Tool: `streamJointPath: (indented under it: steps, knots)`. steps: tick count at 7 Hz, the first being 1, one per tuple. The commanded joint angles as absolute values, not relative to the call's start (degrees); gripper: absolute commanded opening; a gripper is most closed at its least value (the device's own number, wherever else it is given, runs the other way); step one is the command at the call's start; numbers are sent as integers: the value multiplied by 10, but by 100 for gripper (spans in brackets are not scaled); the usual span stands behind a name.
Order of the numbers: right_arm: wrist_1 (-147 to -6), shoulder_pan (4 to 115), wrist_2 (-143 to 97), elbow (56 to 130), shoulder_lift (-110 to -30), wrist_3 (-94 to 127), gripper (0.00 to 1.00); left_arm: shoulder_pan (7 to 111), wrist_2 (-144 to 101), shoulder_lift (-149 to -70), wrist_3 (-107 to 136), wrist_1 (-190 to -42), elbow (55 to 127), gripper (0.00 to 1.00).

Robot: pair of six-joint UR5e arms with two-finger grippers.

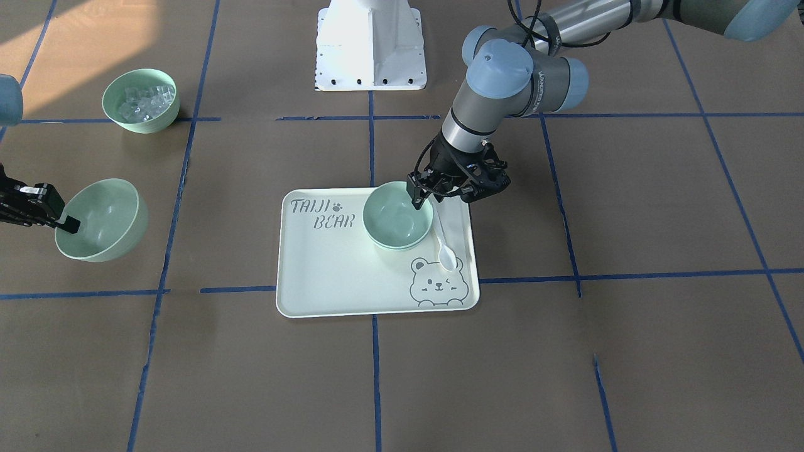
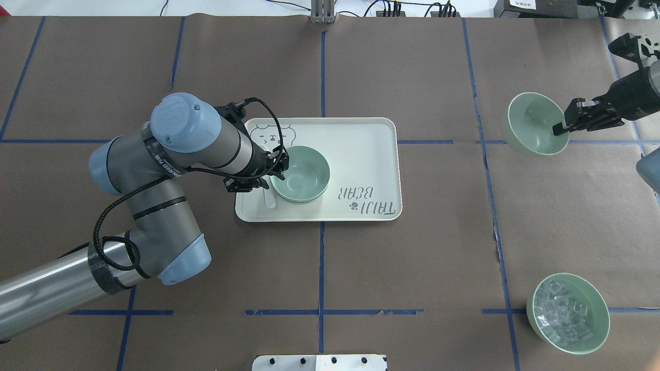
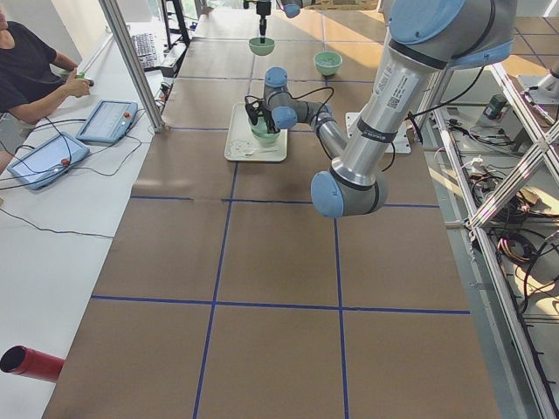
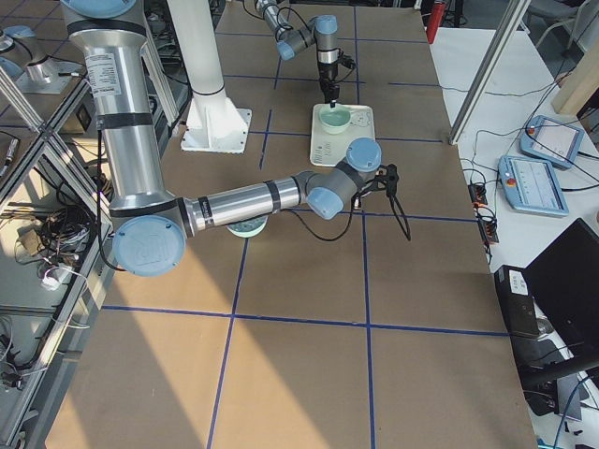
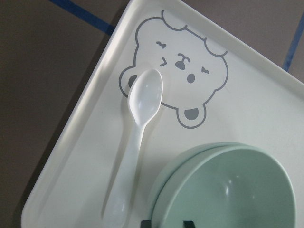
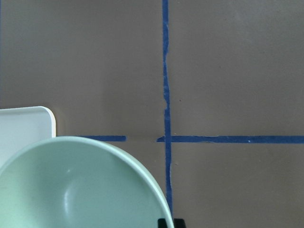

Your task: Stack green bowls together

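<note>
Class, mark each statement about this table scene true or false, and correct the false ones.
1. The spoon lies on the tray beside the nested bowls. True.
2. The right gripper is empty. False: it grips the held bowl by the rim, and the bowl is tilted.
3. The ice bowl stands on the tray. False: it stands on the table, well away from the tray.
4. Two bowls sit one inside the other on the tray. True: the left wrist view shows two rims.
</note>
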State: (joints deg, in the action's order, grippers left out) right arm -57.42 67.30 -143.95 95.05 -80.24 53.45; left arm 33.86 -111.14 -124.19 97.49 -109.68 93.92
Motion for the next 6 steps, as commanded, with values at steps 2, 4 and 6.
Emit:
streamJointPath:
  steps: [2, 4, 6]
  knots:
    - [-575, 618, -1435, 960, -710, 677, 0, 380, -1119, -1228, 893, -1026, 988, 100]
    - [-576, 515, -1365, 955, -645, 741, 0, 436, -1164, -1208, 806, -970, 1028, 100]
    - [-659, 436, -1273, 952, -574, 752, 0, 481, -1166, -1168, 698, -953, 1056, 100]
